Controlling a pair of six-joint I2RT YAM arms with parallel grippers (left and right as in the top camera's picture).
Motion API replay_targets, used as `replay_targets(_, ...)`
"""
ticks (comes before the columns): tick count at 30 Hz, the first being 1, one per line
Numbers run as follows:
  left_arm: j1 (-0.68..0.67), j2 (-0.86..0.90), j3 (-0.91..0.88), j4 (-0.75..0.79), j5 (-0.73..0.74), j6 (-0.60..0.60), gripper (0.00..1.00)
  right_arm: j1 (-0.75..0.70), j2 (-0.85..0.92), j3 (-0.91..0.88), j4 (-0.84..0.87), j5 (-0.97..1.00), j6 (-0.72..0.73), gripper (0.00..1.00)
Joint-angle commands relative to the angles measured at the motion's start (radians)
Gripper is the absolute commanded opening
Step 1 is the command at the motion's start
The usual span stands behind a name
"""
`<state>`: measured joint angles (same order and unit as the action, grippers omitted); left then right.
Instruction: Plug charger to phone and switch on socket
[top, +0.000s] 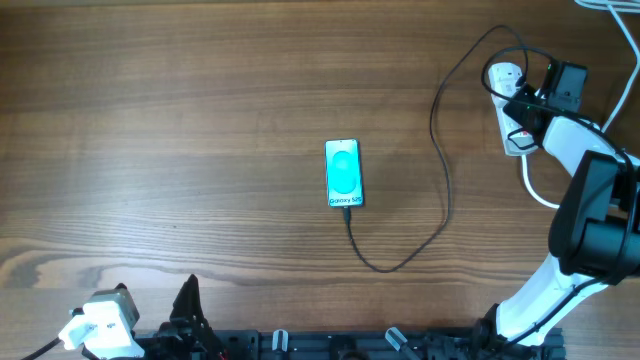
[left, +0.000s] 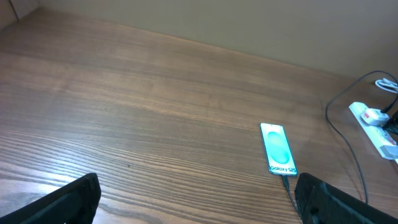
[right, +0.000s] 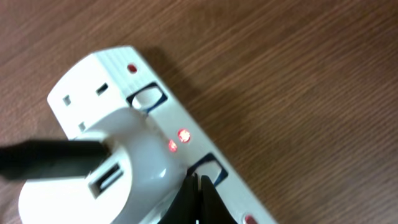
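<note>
The phone (top: 343, 173) lies mid-table with a cyan-green screen; it also shows in the left wrist view (left: 277, 148). The black charger cable (top: 441, 150) is plugged into the phone's near end and loops right to the white adapter (right: 118, 168) seated in the white socket strip (top: 510, 110). In the right wrist view a red light (right: 183, 135) glows on the socket strip (right: 155, 118). My right gripper (right: 197, 183) is shut, its tips pressed on a rocker switch (right: 208, 169) beside the adapter. My left gripper (left: 199, 199) is open and empty near the table's front edge.
The thick white lead (top: 535, 185) runs from the strip past my right arm (top: 585, 200). Another white cable (top: 625, 40) lies at the far right edge. The wooden table (top: 180, 130) spreads left of the phone.
</note>
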<state>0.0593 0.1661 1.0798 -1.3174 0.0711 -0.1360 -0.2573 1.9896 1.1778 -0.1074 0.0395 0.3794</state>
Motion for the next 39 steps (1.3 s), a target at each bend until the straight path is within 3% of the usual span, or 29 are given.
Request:
replay_targets(1,0.004,-0.005,0.001,0.003,-0.017,-0.003,1.00,0.083,0.048,-0.027,-0.108,-0.098,0.032,0.04)
replay_targets(5,0.004,-0.005,0.001,0.010,-0.009,-0.003,1.00,0.076,0.034,-0.027,-0.214,-0.037,0.043,0.04)
replay_targets(8,0.004,-0.004,-0.001,0.117,-0.009,-0.007,1.00,0.075,-0.019,-0.027,-0.280,-0.017,0.042,0.04)
replay_targets(12,0.004,-0.004,-0.018,0.305,0.002,-0.007,1.00,0.076,-0.182,-0.027,-0.356,0.043,0.043,0.05)
replay_targets(17,0.003,-0.004,-0.138,0.487,0.158,-0.006,1.00,0.077,-0.443,-0.027,-0.422,0.041,0.070,0.05)
replay_targets(23,0.004,-0.004,-0.399,0.805,0.368,-0.006,1.00,0.114,-0.764,-0.027,-0.467,0.040,0.068,0.04)
replay_targets(30,0.004,-0.004,-0.618,1.046,0.363,-0.006,1.00,0.151,-1.059,-0.027,-0.513,0.038,0.068,0.04)
replay_targets(33,0.003,-0.004,-0.795,1.242,0.363,-0.007,1.00,0.153,-1.202,-0.027,-0.532,0.040,0.065,0.06)
replay_targets(36,0.003,-0.004,-0.938,1.436,0.366,-0.011,1.00,0.153,-1.284,-0.027,-0.544,0.039,0.043,0.09)
replay_targets(39,0.004,-0.004,-1.015,1.506,0.366,-0.011,1.00,0.153,-1.339,-0.027,-0.577,0.039,0.039,0.10)
